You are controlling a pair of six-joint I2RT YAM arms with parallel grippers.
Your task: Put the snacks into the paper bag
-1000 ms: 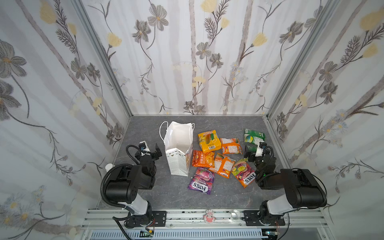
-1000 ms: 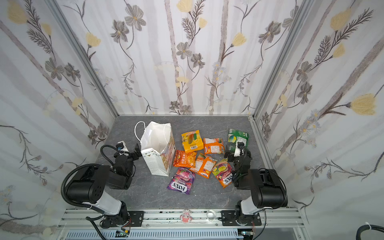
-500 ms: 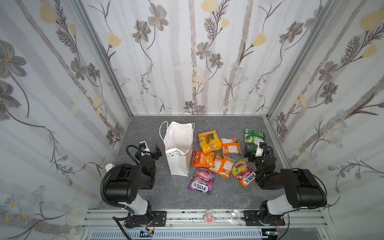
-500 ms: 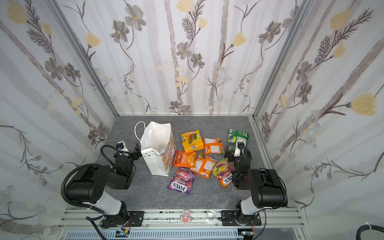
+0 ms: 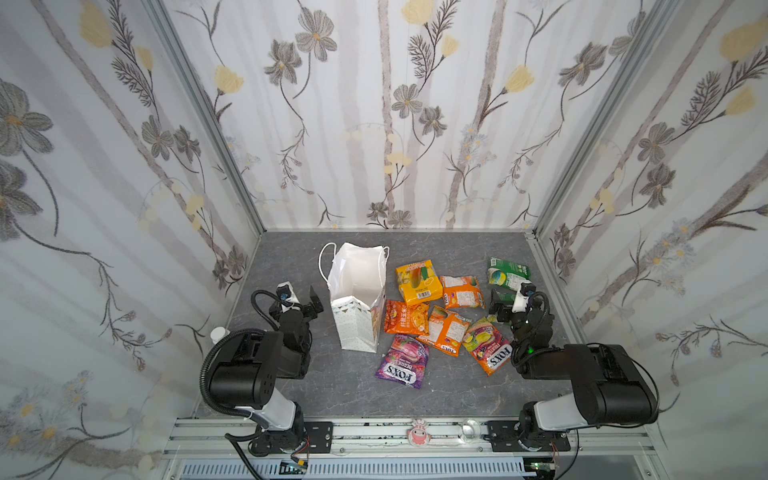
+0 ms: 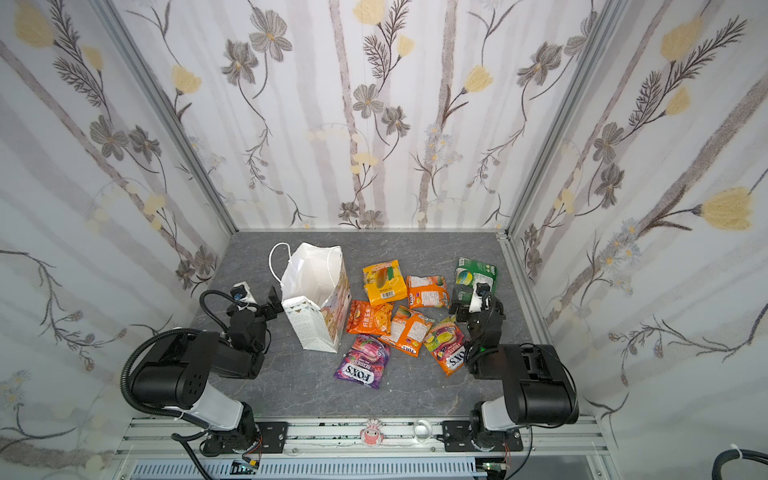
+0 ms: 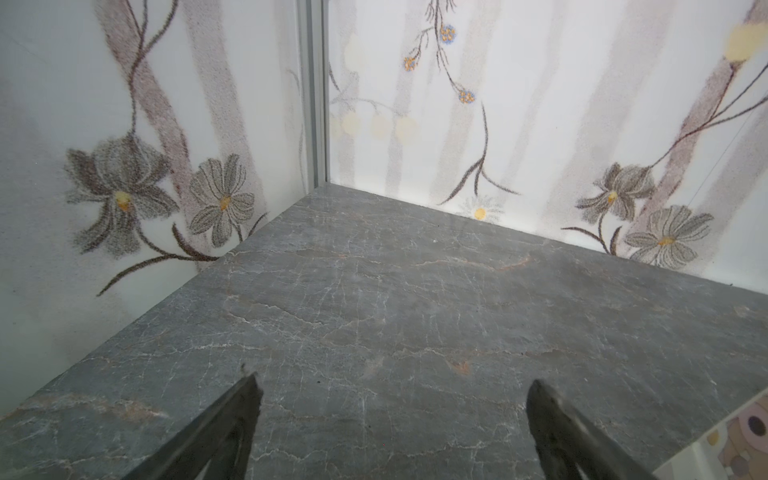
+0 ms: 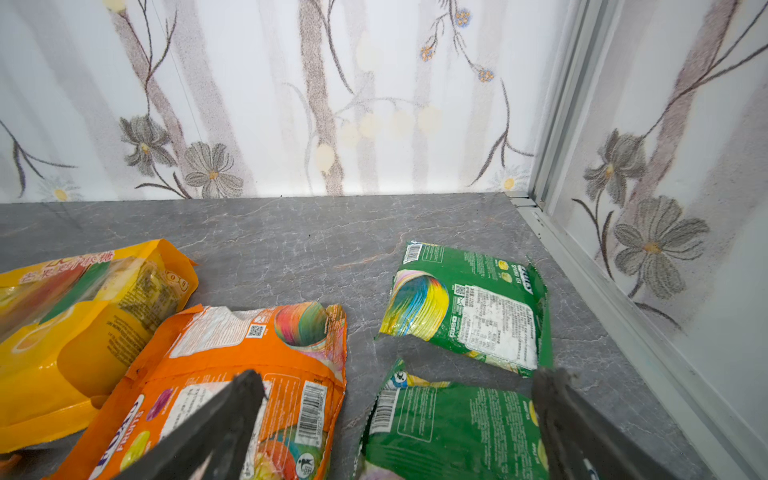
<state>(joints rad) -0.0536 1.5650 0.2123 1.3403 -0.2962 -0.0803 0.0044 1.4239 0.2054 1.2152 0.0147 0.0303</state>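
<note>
Right wrist view shows the right gripper [image 8: 401, 380] with its two fingers wide apart and nothing between them. It hangs over a green packet [image 8: 453, 432]. A second green packet [image 8: 465, 307] lies just past that one, near the side wall. An orange packet [image 8: 232, 374] lies beside the green ones. A yellow packet [image 8: 70, 332] sits right next to it.

Left wrist view shows the left gripper [image 7: 392, 390] with its fingers wide apart too, holding nothing. It is over the bare grey table [image 7: 374, 291]. A corner of the paper bag [image 7: 727, 440] peeks in at one edge.

In both top views the paper bag stands up, open at the top, just beside the left gripper. The snacks [image 5: 446, 330] lie flat on the table to the right of the bag. A dark orange packet [image 5: 405, 318] lies just beside the bag's side. A purple packet [image 5: 402, 361] lies near the bag's front corner. A packet of many colours [image 5: 486, 345] lies close to the right arm.
</note>
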